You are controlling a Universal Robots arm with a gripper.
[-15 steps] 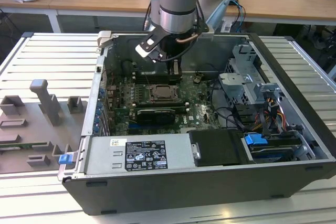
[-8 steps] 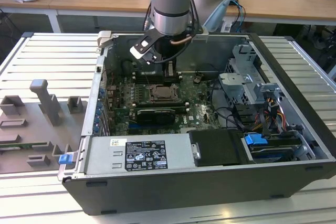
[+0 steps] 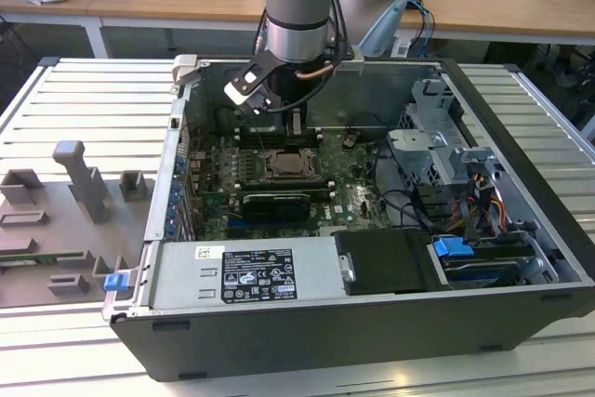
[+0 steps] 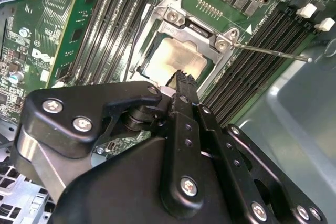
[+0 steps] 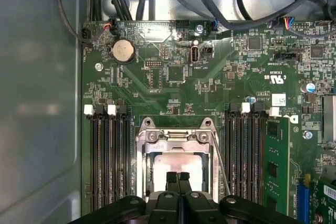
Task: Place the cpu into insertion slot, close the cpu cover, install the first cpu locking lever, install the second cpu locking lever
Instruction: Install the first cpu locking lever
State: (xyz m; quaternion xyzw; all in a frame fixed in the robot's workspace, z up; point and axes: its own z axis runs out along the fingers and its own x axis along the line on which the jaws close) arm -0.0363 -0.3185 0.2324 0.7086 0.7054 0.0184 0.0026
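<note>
Silvery cpu (image 5: pixel 161 163) framed by cpu cover (image 5: pixel 176 139); black claw (image 5: pixel 177 177) closed

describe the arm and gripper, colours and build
The arm is a silver-grey cylinder with a pale blue band, black cables beside it and a white-and-black box at the wrist. The gripper is matte black, jointed links with silver screws and ridged tips.

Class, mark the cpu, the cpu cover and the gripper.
cpu (image 5: pixel 176 162), first wrist view, pale metal face.
cpu cover (image 5: pixel 157 146), first wrist view, silvery frame edge.
gripper (image 5: pixel 178 174), first wrist view, midway between fingertips.
</note>
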